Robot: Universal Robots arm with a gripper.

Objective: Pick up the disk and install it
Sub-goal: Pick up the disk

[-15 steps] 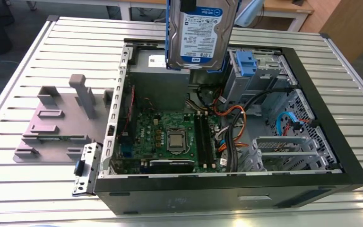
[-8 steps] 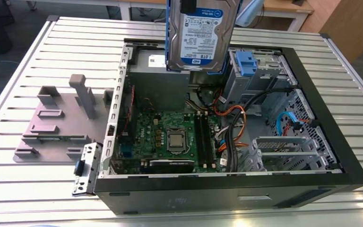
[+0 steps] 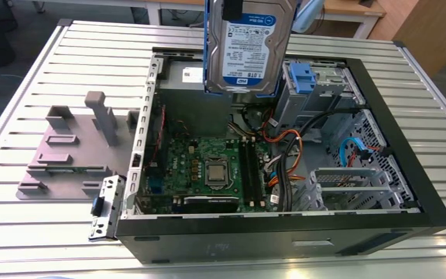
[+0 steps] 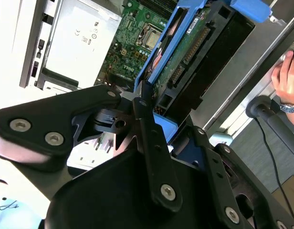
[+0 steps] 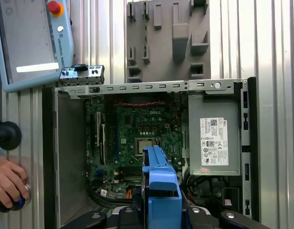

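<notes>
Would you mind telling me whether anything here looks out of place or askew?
Nothing looks damaged. The disk hangs upright above the open case, not seated in a bay, and a loose-looking metal bracket sits on the table by the case's corner at the exterior view's left.

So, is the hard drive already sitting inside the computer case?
No, the hard drive hangs upright in the air above the open computer case.

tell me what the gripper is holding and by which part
The gripper holds the disk, clamped at its upper end across its flat faces, so it hangs upright above the open computer case.
</notes>
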